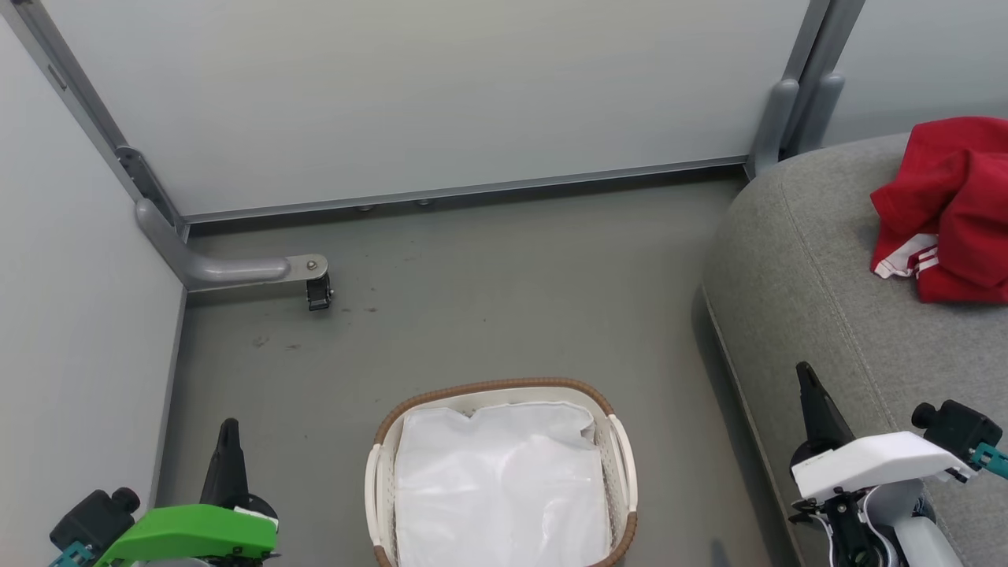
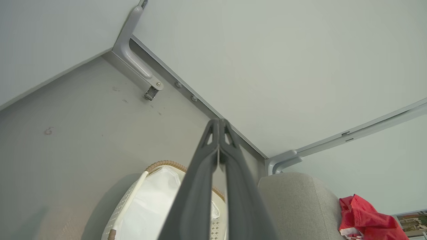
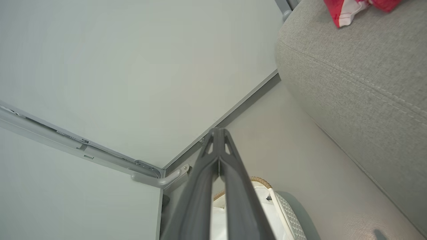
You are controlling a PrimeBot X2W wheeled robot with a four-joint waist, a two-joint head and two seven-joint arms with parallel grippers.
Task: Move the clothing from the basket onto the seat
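the clothing (image 1: 949, 205) lies in one red heap on the one seat (image 1: 819, 299), far right; i can't count the pieces. sweeping left to right: my left gripper (image 1: 229, 431) is pinched closed on nothing. the one basket (image 1: 488, 387) shows one white liner (image 1: 504, 480) and no red. my right gripper (image 1: 809, 383) is also closed and empty, by the seat's front edge. i judge the job done, and i'd check under the liner before parking.

No word, label, brand or number can be read on any surface; a faint mark (image 2: 48, 131) on the floor (image 2: 100, 143), at nine o'clock in the left wrist view, is too smudged to tell.
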